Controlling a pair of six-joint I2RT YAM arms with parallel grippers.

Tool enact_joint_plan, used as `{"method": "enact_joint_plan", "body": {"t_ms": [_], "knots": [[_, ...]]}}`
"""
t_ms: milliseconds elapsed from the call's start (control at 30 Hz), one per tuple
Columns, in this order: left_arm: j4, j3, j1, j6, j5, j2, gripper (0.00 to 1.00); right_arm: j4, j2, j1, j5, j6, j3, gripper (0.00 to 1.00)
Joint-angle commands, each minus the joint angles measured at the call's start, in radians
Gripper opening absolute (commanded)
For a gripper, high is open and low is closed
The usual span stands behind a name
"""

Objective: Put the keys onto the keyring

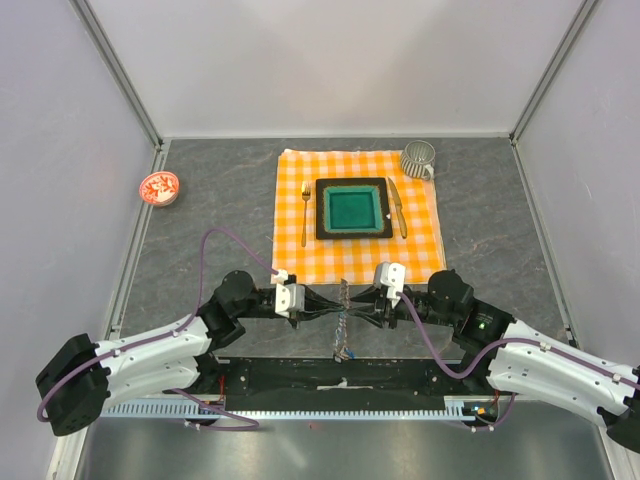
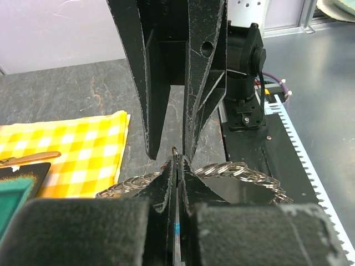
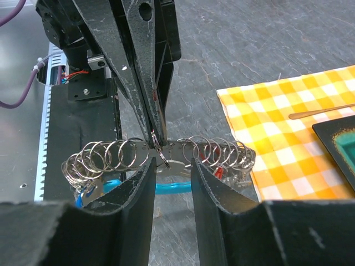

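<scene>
From above, my two arms fill the near edge and meet tip to tip just short of the checked cloth. The left end effector and right end effector flank the keyring, a thin silvery strip held above the tabletop. No single key can be picked out at this size.

In the left wrist view my own fingers sit closest, pressed together with a sliver of wire poking up between the tips. I judge they are pinching the keyring. The opposite jaws hang apart.

In the right wrist view my fingers are spread with nothing clamped between them. Past them lies the keyring's row of small rings, with the cyan clip underneath. The left tips nip one ring at the middle. A red tag and a blue tag show among the rings and may be keys. My fingers hide the strip's lower edge, so I cannot tell whether they are threaded on. I judge the threading is under way, not finished.
</scene>
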Motion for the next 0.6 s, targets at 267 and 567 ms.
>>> {"method": "enact_joint_plan", "body": {"t_ms": [267,567], "knots": [[0.014,0.076,-0.004,0.028,0.036,-0.018,0.02,0.036,-0.028,0.0,-0.033,-0.012,0.041,0.06],[0.129,0.03,-0.002,0.011,-0.002,-0.073,0.02,0.03,0.005,0.003,-0.016,0.009,0.03,0.0]]}}
